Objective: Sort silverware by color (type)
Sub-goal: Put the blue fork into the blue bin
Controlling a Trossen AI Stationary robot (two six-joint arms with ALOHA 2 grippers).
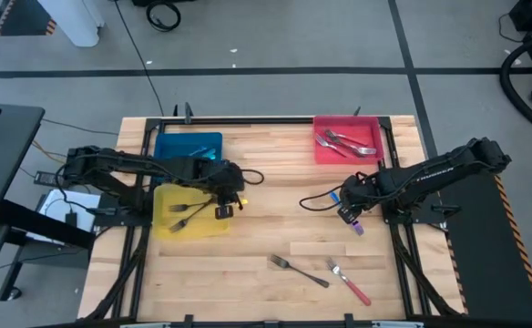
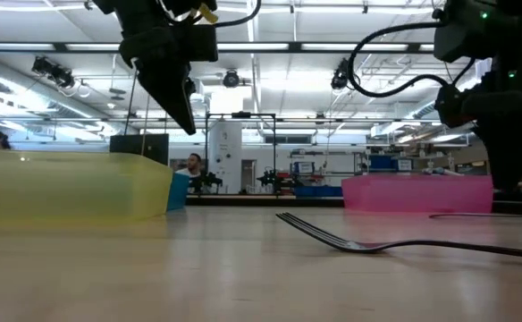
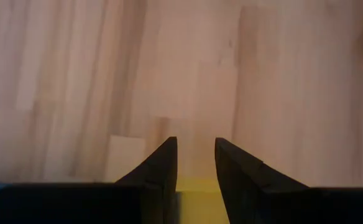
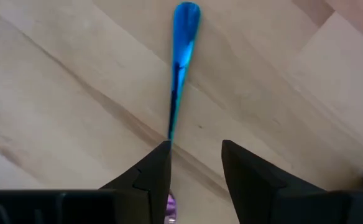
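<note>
My right gripper (image 1: 348, 214) (image 4: 196, 146) is open, low over a blue-handled fork (image 4: 183, 43) (image 1: 334, 194) near the table's right side. The fork's shaft runs in under one fingertip, and a purple end (image 1: 358, 228) shows on the gripper's other side. My left gripper (image 1: 222, 210) (image 3: 196, 146) hangs open and holding nothing above the right rim of the yellow tray (image 1: 166, 205), which holds dark forks (image 1: 186, 214). A grey fork (image 1: 298, 271) (image 2: 395, 243) and a red-handled fork (image 1: 350, 284) lie flat near the table's near edge. My right gripper comes from above, with the blue fork's shaft (image 4: 171, 127) meeting the inner edge of one fingertip (image 4: 160, 155). Bare wood shows between the shaft and the other finger. I cannot tell whether the fingertip touches the fork.
A blue tray (image 1: 189, 144) sits behind the yellow one at the far left. A red tray (image 1: 321, 155) at the far right holds grey forks (image 1: 343, 143). Bare wood lies in the table's middle. Cables trail from both wrists. A dark frame borders the table.
</note>
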